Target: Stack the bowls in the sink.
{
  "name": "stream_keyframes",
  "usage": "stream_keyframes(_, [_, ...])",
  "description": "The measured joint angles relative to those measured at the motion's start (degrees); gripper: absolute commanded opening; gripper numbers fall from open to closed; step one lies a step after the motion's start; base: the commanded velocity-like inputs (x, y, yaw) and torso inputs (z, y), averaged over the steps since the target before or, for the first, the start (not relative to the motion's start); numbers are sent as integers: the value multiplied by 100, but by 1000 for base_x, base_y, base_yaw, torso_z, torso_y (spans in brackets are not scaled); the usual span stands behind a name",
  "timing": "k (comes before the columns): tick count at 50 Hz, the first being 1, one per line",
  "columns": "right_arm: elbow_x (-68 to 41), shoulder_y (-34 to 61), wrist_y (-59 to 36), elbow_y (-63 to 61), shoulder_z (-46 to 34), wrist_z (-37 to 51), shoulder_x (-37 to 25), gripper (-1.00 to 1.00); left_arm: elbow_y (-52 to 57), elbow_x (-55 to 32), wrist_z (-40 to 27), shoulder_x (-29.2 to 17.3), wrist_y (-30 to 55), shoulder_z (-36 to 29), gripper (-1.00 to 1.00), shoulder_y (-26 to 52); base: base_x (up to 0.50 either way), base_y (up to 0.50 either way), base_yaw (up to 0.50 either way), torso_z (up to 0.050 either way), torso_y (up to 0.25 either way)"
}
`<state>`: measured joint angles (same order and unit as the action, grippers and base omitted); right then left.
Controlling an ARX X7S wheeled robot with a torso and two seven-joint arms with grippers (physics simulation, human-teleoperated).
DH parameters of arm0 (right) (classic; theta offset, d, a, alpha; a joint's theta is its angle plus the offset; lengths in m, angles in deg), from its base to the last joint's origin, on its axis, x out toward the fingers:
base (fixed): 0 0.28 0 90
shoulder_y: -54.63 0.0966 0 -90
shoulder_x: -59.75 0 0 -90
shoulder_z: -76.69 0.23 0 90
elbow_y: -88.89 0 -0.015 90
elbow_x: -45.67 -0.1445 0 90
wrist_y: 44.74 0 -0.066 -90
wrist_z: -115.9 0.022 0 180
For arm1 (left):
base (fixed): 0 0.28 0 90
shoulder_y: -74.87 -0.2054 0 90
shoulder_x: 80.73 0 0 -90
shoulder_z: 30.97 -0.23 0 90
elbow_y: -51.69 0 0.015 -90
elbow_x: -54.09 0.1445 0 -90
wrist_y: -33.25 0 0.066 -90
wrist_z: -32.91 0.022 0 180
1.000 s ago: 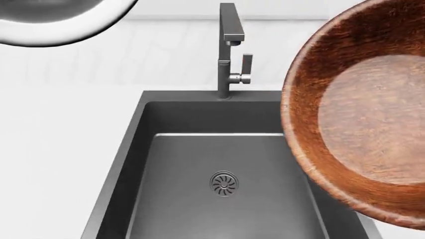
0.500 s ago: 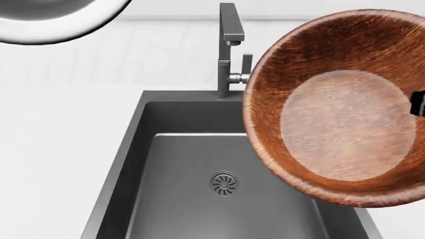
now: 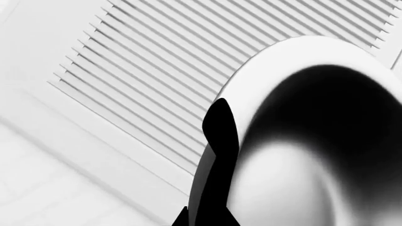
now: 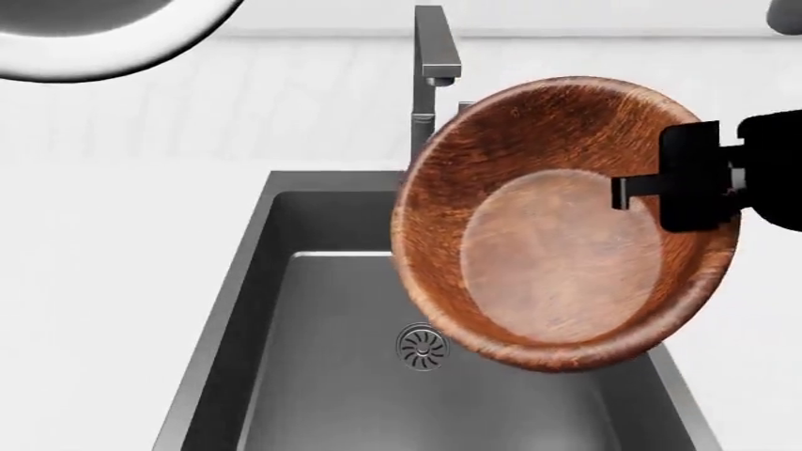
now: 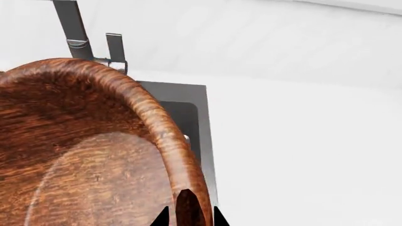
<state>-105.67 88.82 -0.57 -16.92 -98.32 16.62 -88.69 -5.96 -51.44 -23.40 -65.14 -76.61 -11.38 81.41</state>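
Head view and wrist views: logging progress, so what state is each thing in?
wooden bowl: held tilted above the basin, rim pinched by right pincer
steel bowl: held aloft, rim gripped by left pincer
sink: no bowl inside
faucet: no water visible

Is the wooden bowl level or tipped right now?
Tipped. The wooden bowl shows its whole inside to the head camera, held by its rim in the right gripper above the sink.

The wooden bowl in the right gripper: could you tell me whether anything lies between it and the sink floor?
Nothing visible does: the wooden bowl hangs over the sink, whose visible floor holds only the drain.
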Motion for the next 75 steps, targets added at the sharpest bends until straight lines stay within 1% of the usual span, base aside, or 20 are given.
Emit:
stream_keyframes(19, [718,-851,337,507,-120,-840,758,-100,-26,-27,8,30,24,46,-100,-36,0,0,0,1,1])
stream_keyframes(28, [990,-1209,473,677,-181,-1138,983,-100,-26,-24,9,34,27,69,-100,-54,0,0,0,0,1])
stream_keyframes(56, [1464,-2431,1440,190,-141,-1796,1130,-100,-2,-30,20,14,32,138,-100,-125,0,0,0,0,1])
stream_keyframes(75, [1687,-3008,1693,66,-302,-1938,1005,-100,-20,-37,25,27,49,190,-100,-155,0,0,0,0,1])
